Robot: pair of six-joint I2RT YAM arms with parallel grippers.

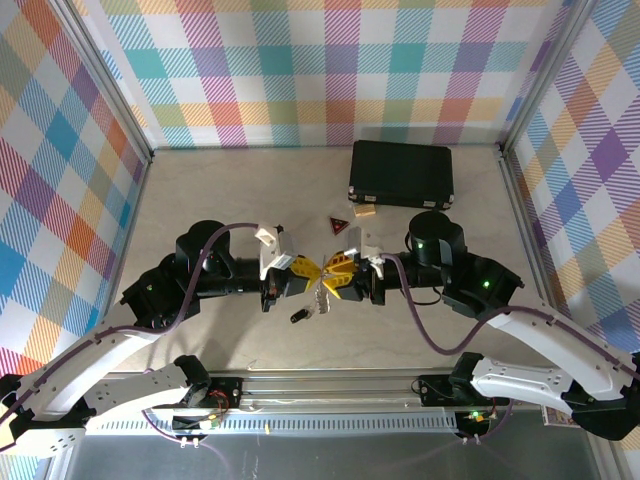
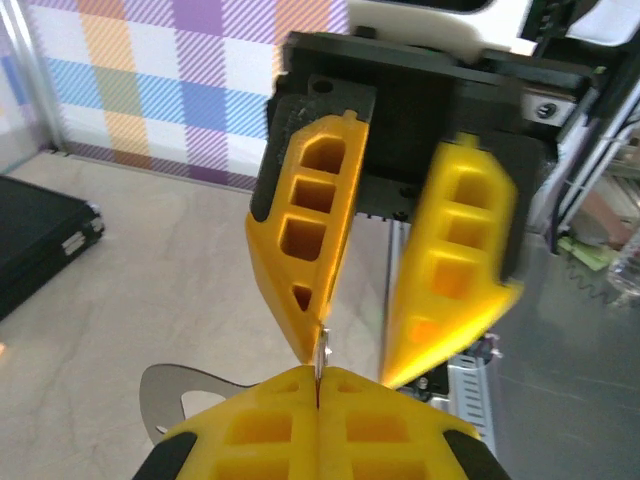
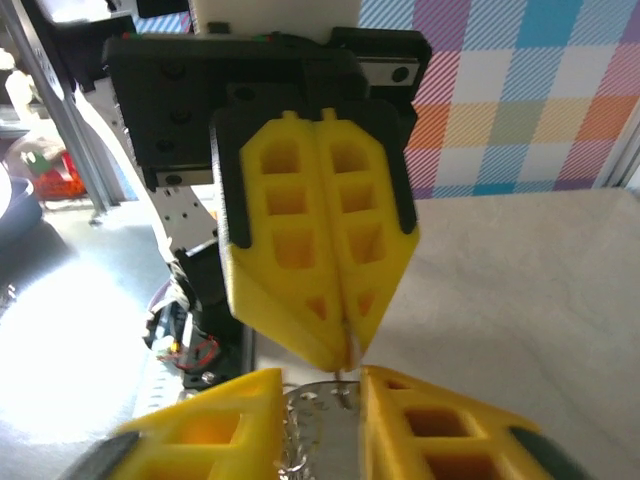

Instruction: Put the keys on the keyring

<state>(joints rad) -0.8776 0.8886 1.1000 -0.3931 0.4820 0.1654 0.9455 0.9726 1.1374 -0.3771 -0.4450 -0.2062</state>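
Both grippers meet tip to tip above the middle of the table. My left gripper (image 1: 318, 272) (image 2: 318, 385) is shut on the thin edge of the silver keyring (image 2: 165, 395), whose flat metal sticks out to its left. My right gripper (image 1: 333, 278) (image 3: 320, 400) stands open, its fingers on either side of the keyring's flat plate and chain (image 3: 330, 425). One of its fingers looks blurred in the left wrist view. Below the grippers a tiny black-headed key (image 1: 298, 316) can be seen, set apart. I cannot tell whether the key rests on the table.
A large black case (image 1: 401, 172) (image 2: 30, 240) lies at the back right. A small tan block (image 1: 364, 210) and a red-and-black triangular tag (image 1: 339, 224) sit just in front of it, behind the grippers. Checked walls close in the table.
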